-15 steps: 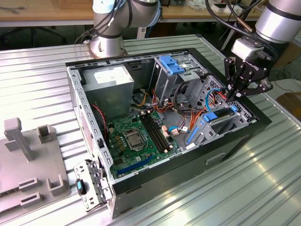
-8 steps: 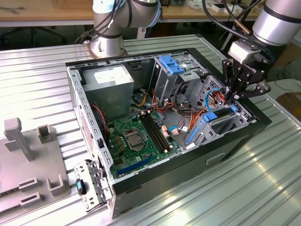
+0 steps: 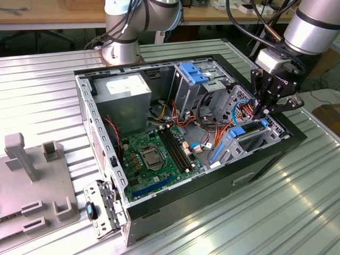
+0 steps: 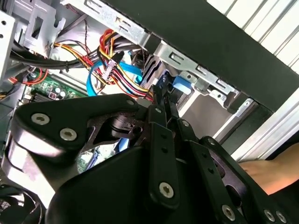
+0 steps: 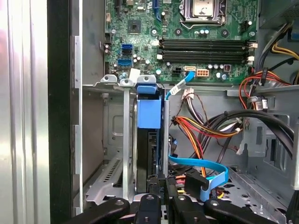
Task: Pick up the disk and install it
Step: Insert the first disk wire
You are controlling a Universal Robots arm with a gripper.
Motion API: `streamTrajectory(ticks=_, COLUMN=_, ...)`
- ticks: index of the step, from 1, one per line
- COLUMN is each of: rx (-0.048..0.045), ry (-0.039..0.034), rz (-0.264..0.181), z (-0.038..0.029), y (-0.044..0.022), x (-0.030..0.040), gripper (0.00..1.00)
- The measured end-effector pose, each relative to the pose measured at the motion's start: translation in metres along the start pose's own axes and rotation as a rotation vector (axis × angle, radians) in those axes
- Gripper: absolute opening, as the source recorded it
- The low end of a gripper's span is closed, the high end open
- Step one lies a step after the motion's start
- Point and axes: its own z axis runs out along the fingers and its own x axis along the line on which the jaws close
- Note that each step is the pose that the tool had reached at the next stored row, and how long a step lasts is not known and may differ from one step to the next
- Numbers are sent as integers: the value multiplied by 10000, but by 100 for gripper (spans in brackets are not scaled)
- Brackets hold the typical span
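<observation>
The disk (image 5: pixel 150 140), a dark drive in a bright blue carrier, stands on edge in the metal drive bay at the front corner of the open computer case (image 3: pixel 106 159). In the exterior view the disk (image 3: pixel 255 139) lies low in that bay, with a blue tab at each end. My gripper (image 3: pixel 260 112) points down at its far end. In the second wrist view the black fingers (image 4: pixel 159 140) lie close together, with the gripper (image 4: pixel 163 95) tips touching the carrier's blue tab (image 4: pixel 181 86). Something thin seems to be between the fingers.
Bundles of red, yellow and orange wires (image 5: pixel 201 130) and a flat blue cable (image 5: pixel 205 168) crowd the space beside the bay. The motherboard (image 3: pixel 154 154) fills part of the case floor. A second robot arm's base (image 3: pixel 125 48) stands behind the case. A grey fixture plate (image 3: pixel 32 180) lies at the exterior view's left.
</observation>
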Motion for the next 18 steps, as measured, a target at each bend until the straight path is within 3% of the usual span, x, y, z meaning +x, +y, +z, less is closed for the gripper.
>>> streamTrajectory(ticks=5, rx=24, ry=-39, rz=-516, z=-1, y=50, x=29, gripper=16)
streamTrajectory(ticks=12, rx=24, ry=-38, rz=-532, z=7, y=53, x=99, gripper=16)
streamTrajectory(ticks=18, rx=26, ry=-41, rz=-557, z=18, y=64, x=88, gripper=16)
